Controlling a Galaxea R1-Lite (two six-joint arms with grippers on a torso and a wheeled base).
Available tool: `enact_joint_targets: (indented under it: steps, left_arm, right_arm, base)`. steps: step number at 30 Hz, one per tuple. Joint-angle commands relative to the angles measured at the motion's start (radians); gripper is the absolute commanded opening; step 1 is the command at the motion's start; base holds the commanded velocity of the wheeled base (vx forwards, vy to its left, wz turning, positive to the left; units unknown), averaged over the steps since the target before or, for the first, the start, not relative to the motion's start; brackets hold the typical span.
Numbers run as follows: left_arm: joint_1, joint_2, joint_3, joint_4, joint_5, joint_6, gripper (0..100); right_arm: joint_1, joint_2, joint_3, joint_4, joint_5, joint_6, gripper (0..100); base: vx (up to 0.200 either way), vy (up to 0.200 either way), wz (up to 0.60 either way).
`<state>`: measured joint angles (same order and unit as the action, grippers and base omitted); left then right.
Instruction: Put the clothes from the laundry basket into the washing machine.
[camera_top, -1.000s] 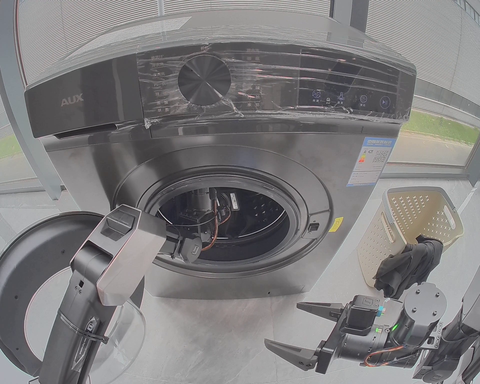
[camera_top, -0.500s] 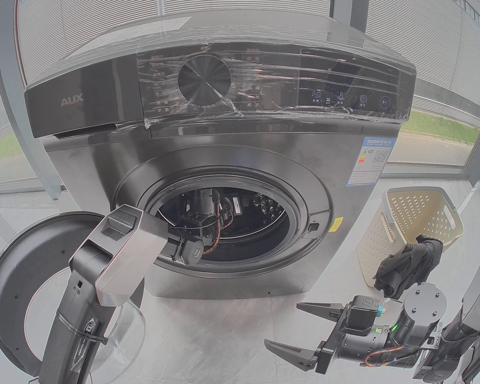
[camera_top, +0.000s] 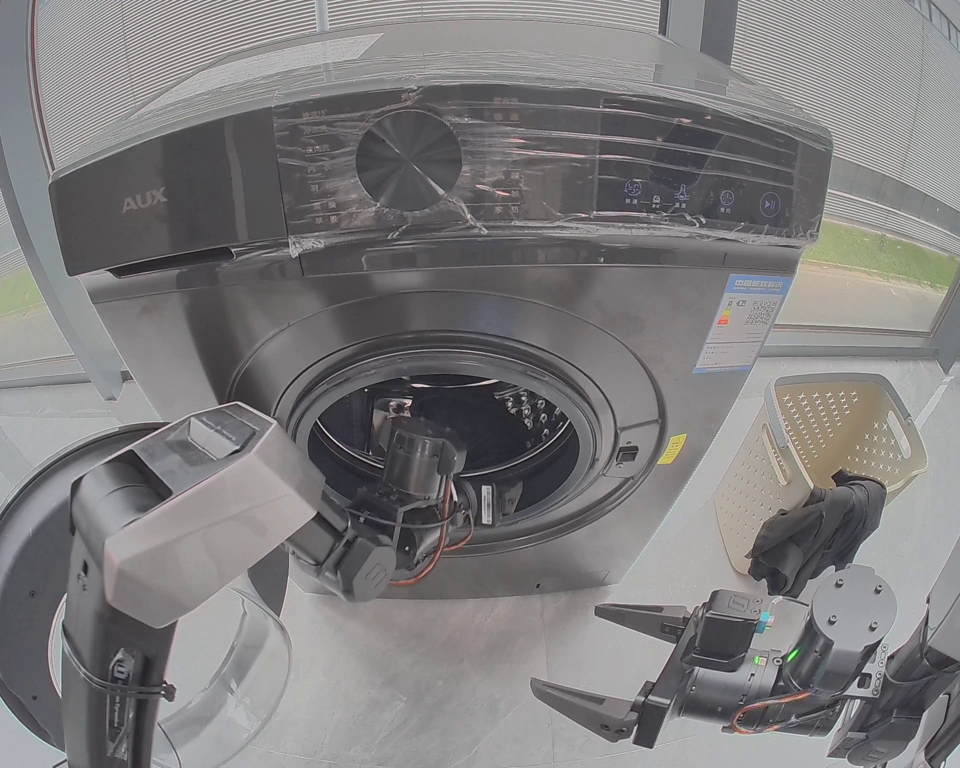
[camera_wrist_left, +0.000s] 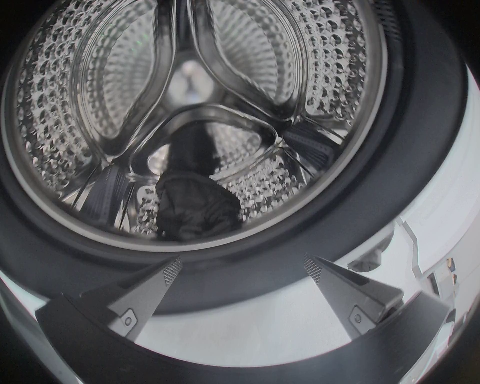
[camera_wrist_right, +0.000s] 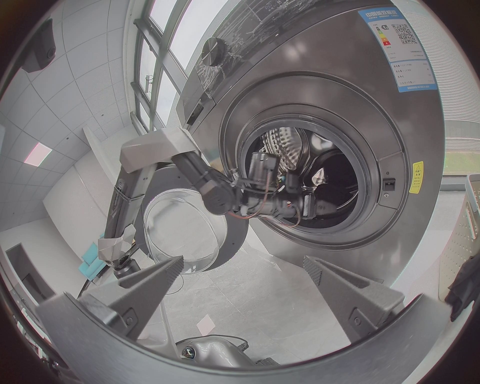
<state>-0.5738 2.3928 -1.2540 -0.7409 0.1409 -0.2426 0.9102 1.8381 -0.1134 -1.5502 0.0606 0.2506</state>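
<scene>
In the drum, one black garment lies; left gripper spread, empty, just outside it. A second garment hangs over the laundry basket rim; right gripper spread, empty. Judged partly done.

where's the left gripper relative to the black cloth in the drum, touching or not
Apart. In the left wrist view the left gripper is open and empty outside the door seal; the black cloth lies deeper inside the drum.

Bright daylight, glare on drum, fisheye edges
</scene>
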Motion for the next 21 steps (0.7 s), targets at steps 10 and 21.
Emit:
enact_joint_targets:
  steps: [10,21]
  left_arm:
    - [-0.17,-0.526,0.69,-0.23,-0.007,-0.015,100]
    - [-0.153,-0.902,0.875,-0.267,0.02,-0.038,100]
  right_arm:
    - [-0.033,-0.042,0.011,0.001,-0.101,-0.001,100]
    - [-0.188,-0.152,0.089,0.002,-0.193,0.007,100]
  base:
    - [0.0,0.0,0.0]
    - [0.0,0.0,0.0]
